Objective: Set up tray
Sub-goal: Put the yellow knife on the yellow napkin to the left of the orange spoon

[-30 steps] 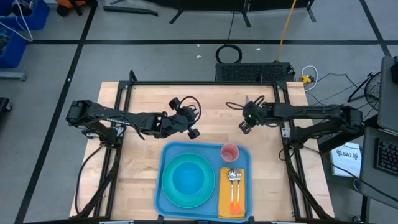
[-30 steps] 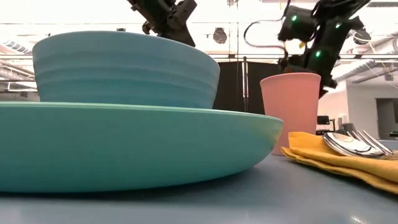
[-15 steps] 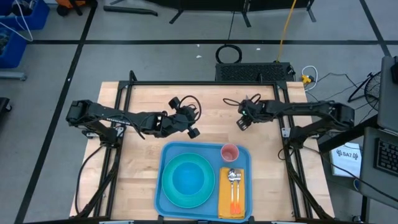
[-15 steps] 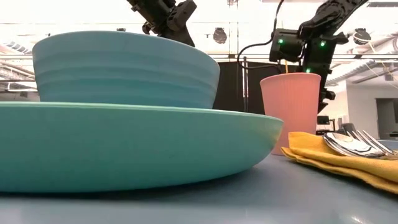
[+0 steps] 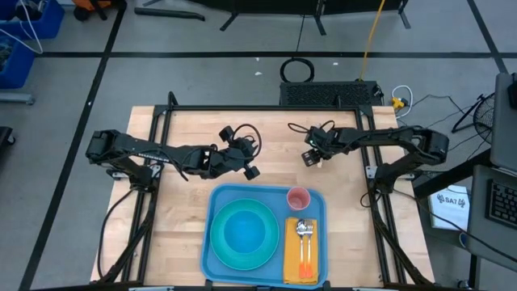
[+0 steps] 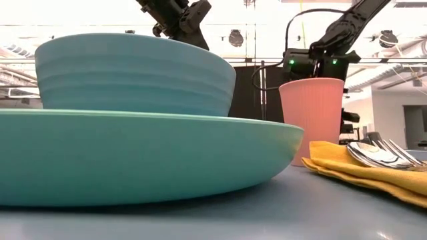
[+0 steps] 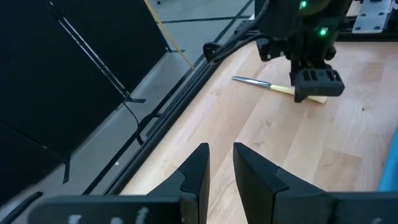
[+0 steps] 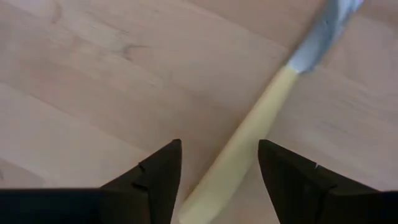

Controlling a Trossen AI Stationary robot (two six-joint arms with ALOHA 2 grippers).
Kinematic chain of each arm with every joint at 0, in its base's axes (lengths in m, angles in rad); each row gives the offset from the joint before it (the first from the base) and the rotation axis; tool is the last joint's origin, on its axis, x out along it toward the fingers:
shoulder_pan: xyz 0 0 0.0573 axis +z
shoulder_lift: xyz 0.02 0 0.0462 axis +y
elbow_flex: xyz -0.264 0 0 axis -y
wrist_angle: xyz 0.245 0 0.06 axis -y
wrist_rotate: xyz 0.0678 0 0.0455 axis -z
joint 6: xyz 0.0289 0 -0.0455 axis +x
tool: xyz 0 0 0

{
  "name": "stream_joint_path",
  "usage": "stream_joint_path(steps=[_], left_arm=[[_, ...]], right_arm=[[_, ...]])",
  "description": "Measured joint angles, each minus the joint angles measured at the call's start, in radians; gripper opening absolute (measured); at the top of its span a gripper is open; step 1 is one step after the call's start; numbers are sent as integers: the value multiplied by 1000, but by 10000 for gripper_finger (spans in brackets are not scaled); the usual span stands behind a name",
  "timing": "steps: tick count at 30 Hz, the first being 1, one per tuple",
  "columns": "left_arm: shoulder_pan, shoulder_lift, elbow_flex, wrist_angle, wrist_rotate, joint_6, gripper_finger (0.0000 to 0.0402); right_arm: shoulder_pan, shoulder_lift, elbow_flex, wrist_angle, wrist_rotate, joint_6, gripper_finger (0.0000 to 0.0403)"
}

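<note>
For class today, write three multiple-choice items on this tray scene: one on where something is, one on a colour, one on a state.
1. Where does the knife with the pale yellow handle lie?
A. on the tray
B. on the bare wooden table
C. in the bowl

2. What colour is the cup?
A. pink
B. green
C. white

3. How is the right tool set?
A. shut on the cup
B. open, with the knife handle between its fingers
C. shut on a spoon

Answers:
1 B: the knife rests on wood, off the blue tray.
2 A: both the high and low views show it pink.
3 B: the right wrist view shows spread fingers either side of the handle.
</note>
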Motion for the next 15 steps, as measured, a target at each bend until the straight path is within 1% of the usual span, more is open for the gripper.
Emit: stream_joint_path(steps=[6, 13, 15], left_arm=[[0, 0, 0, -1, 0, -2, 76], [0, 0, 0, -1, 0, 0, 76], [0, 0, 0, -1, 1, 10, 76]], right_arm=[[0, 61, 1, -2, -1, 8, 197], [0, 69, 2, 2, -16, 24, 195], [0, 69, 2, -5, -15, 26, 187]])
